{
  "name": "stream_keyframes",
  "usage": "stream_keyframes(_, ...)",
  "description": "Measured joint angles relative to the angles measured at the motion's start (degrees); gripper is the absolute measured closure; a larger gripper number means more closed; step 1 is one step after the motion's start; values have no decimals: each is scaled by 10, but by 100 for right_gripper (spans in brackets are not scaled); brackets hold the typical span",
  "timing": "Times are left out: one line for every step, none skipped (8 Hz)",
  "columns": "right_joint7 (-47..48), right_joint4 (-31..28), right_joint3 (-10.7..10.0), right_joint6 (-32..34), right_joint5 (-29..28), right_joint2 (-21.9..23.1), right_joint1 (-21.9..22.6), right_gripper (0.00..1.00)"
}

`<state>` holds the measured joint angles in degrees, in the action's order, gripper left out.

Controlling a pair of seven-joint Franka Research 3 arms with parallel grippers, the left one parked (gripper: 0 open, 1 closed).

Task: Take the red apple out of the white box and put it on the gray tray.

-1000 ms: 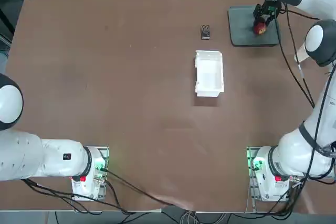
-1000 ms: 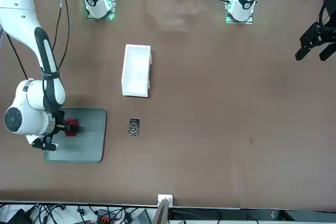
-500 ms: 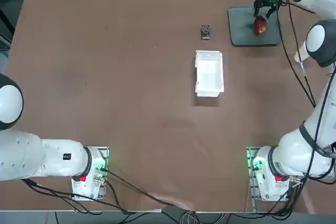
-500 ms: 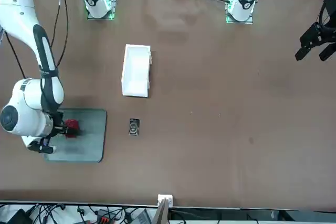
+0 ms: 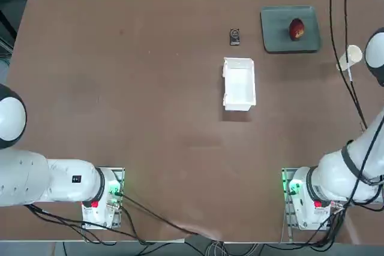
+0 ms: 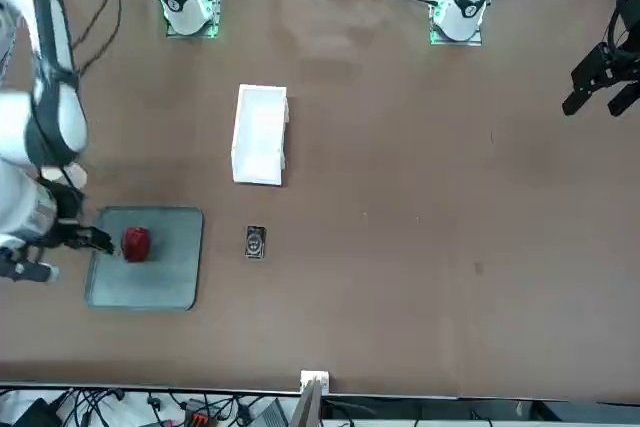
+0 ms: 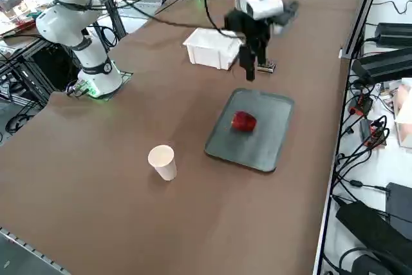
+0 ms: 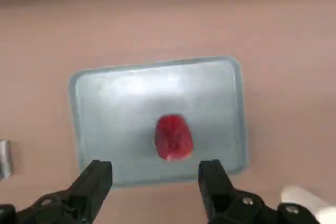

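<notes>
The red apple [image 5: 296, 29] [image 6: 136, 243] [image 7: 243, 121] [image 8: 173, 136] rests by itself near the middle of the gray tray [image 5: 281, 39] [image 6: 165, 282] [image 7: 271, 134] [image 8: 105, 98]. My right gripper [image 7: 247, 69] [image 8: 155, 179] hangs open well above the tray, with nothing between its fingers [image 8: 97, 178]. It touches neither apple nor tray. The white box [image 5: 239, 83] [image 6: 260, 134] [image 7: 209, 49] stands empty in mid-table, apart from the tray.
A small black device [image 5: 234, 36] [image 6: 255, 242] lies on the table between box and tray. A white paper cup [image 5: 350, 57] [image 7: 162, 161] stands upright near the tray, on the robot's right. The table's far edge runs just behind the tray.
The gripper has let go of the apple and risen away from the tray. The apple stays where it was set down.
</notes>
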<state>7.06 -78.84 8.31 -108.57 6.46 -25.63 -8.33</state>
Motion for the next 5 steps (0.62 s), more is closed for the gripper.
stream_keyframes(0, 0, 0, 41, -13, 34, 0, 0)
stream_keyframes(0, 0, 0, 79, -22, 63, 0, 0)
stream_keyframes(1, 0, 0, 126, -23, 92, 0, 0)
stream_keyframes(1, 0, -1, 172, -23, 120, 0, 0)
stream_keyframes(-1, -2, -1, 206, -23, 144, -1, 0)
